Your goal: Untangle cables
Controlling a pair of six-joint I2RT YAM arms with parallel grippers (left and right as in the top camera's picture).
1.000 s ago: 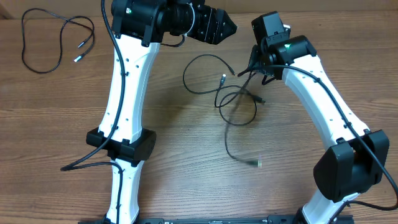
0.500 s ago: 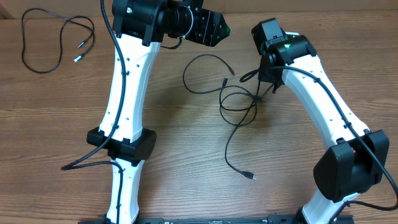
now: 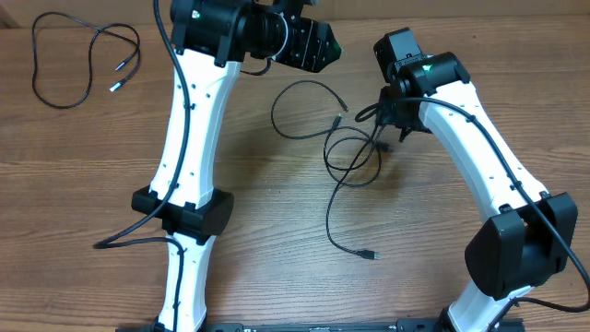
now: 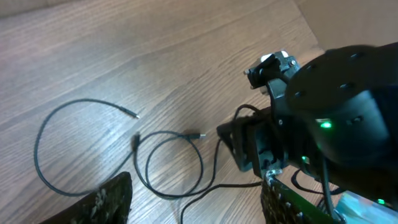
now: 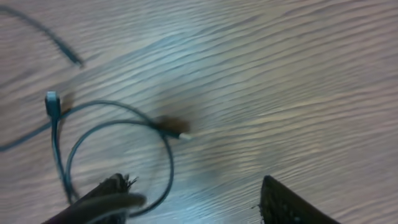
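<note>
Two black cables lie tangled mid-table: one curls in an open loop (image 3: 288,103), the other coils in small loops (image 3: 355,159) with a tail running down to a plug (image 3: 371,254). My right gripper (image 3: 391,118) hangs over the right edge of the coils, its jaws open (image 5: 196,205); a blurred strand lies against its left finger (image 5: 102,199), and the coil (image 5: 124,124) shows below it. My left gripper (image 3: 318,44) hovers open at the back of the table. In its wrist view (image 4: 196,211), the cable loops (image 4: 171,165) lie between its fingers.
A separate thin black cable (image 3: 69,60) lies at the far left back corner. The right arm's dark wrist housing (image 4: 329,124) fills the right of the left wrist view. Both arm bases stand at the front edge of the wooden table (image 3: 92,184).
My right gripper has gone from shut to open, letting the cable go. The coils have settled flatter on the table. The tail plug slid slightly left and toward the front. The left arm barely moved.
</note>
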